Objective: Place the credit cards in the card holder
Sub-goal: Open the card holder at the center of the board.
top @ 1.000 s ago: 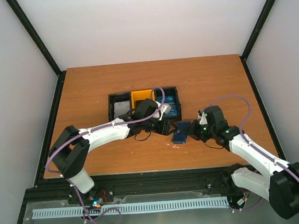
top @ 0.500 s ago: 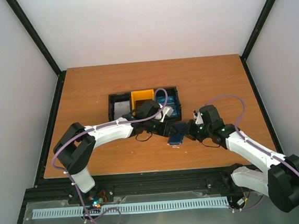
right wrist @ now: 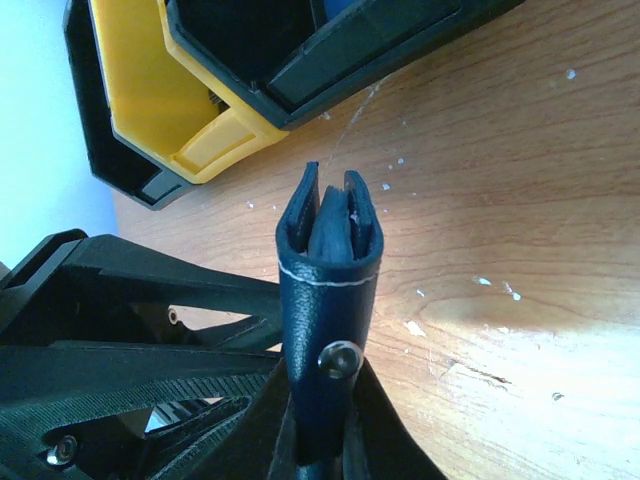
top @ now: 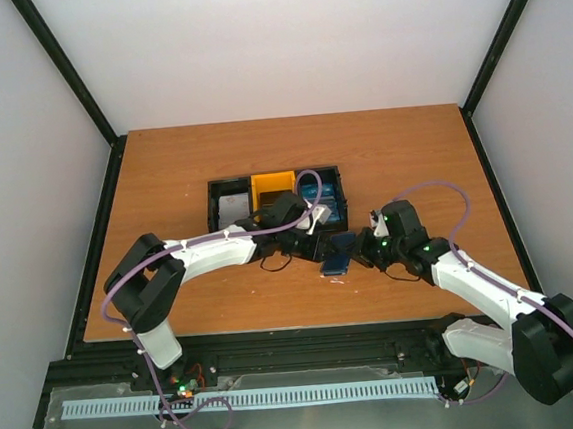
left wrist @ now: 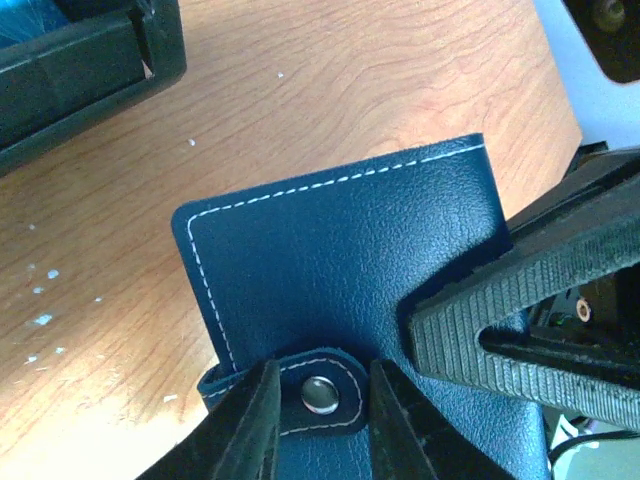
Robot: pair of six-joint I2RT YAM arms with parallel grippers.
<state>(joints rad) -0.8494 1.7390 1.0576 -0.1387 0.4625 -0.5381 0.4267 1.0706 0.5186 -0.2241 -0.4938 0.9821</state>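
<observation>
The card holder, a dark navy folded wallet with white stitching, is held on edge just above the table in front of the tray. My right gripper is shut on its lower end, the open edge pointing away. My left gripper has narrowed onto the wallet's snap tab, one finger against each side of the tab. The two grippers meet at the wallet. Credit cards lie in the tray: a white stack in the left compartment and blue ones in the right.
The black-and-yellow three-compartment tray stands just behind the grippers, mid-table; its black right compartment is close to the wallet's far end. Small pale specks dot the wooden table. Black frame rails border the table.
My left gripper's fingers have drawn together around the snap tab. The right gripper has carried the wallet a little to the left, toward the left gripper.
</observation>
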